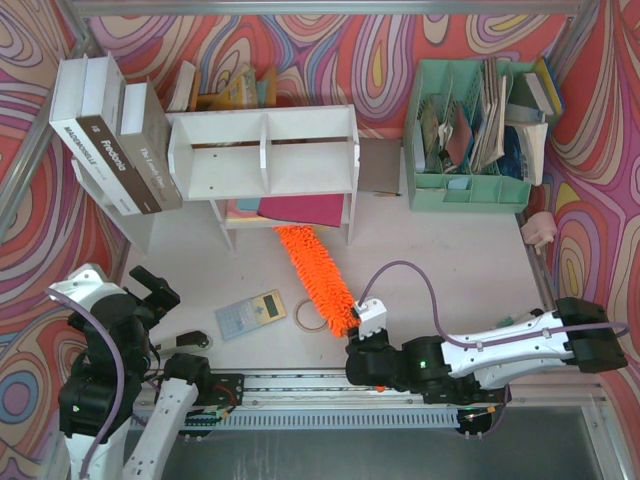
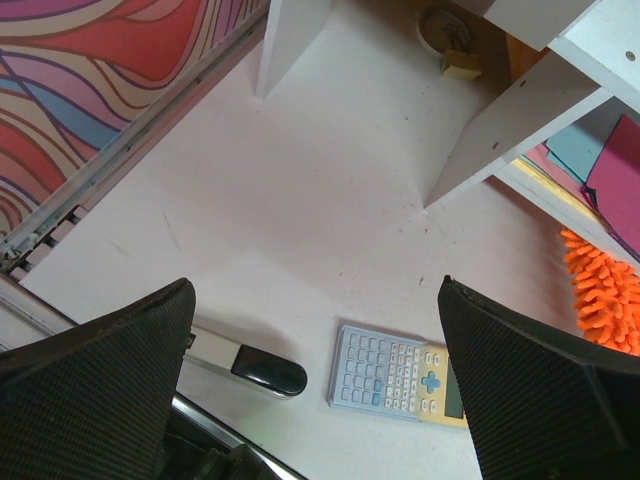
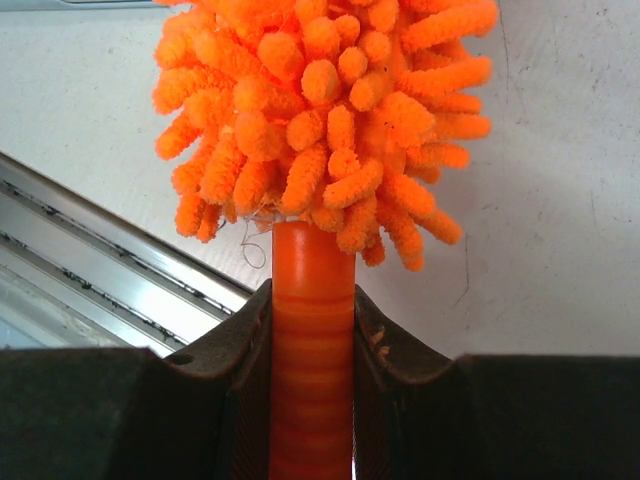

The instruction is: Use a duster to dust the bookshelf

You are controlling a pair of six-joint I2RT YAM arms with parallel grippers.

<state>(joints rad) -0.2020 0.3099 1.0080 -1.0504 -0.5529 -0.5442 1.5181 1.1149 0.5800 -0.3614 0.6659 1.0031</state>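
Observation:
The white bookshelf (image 1: 265, 150) stands at the back left, on legs, with a divider and two compartments. The fluffy orange duster (image 1: 315, 275) lies on the table, slanting from under the shelf's right half toward the near edge. My right gripper (image 1: 356, 338) is shut on its ribbed orange handle (image 3: 311, 350), the fluffy head (image 3: 320, 110) just beyond the jaws. My left gripper (image 1: 152, 290) hovers wide open at the near left, over the table; its black fingers (image 2: 95, 370) frame a calculator. The shelf's legs (image 2: 500, 130) and a bit of duster (image 2: 605, 295) show in the left wrist view.
A calculator (image 1: 250, 313), a tape ring (image 1: 305, 316) and a black-tipped stapler (image 2: 240, 365) lie near the front. Big books (image 1: 115, 135) lean left of the shelf. A mint organizer (image 1: 470, 130) stands back right. Coloured papers (image 1: 290, 208) lie under the shelf.

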